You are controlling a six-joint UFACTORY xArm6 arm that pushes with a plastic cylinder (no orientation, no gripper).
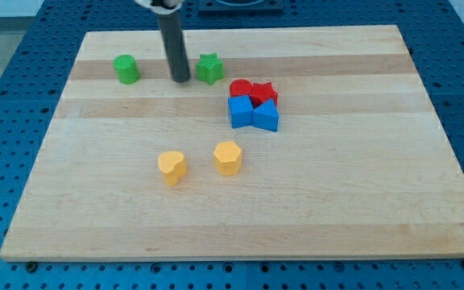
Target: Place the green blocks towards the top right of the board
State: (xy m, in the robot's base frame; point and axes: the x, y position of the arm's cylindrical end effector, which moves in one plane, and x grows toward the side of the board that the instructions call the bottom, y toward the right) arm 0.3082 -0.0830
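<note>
A green star block (209, 68) lies near the top of the wooden board (337, 201), a little left of centre. A green cylinder block (126, 69) stands further to the view's left at the same height. My tip (181, 80) rests on the board between them, close to the left side of the green star and apart from the cylinder. The rod rises from it to the view's top edge.
Two red blocks (252, 90), one a star, sit against two blue blocks (253, 113) just right and below the green star. Two yellow blocks (171, 167) (227, 157) lie lower, near the board's middle.
</note>
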